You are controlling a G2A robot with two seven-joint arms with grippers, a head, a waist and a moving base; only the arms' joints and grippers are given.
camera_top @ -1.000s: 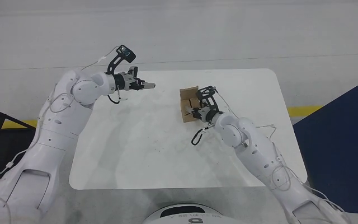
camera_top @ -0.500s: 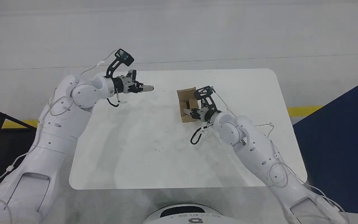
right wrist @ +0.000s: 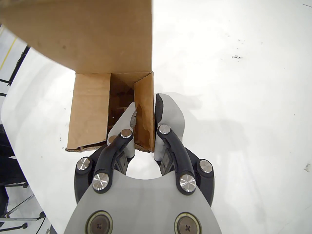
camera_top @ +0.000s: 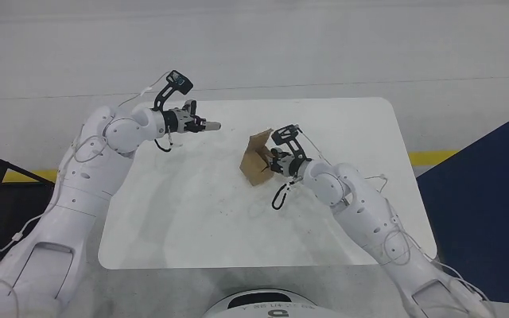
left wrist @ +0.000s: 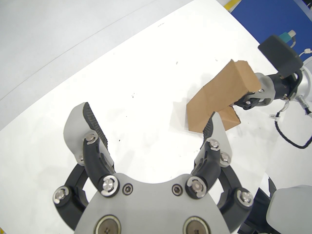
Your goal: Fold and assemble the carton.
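Gently: right gripper point(right wrist: 145, 101), pinching a wall of the brown cardboard carton point(camera_top: 254, 159), should hold it steady; left gripper point(left wrist: 150, 110) hovers spread.

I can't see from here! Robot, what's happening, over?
Right claw shut on carton wall. Left claw open, hovering apart. Nothing blocking.
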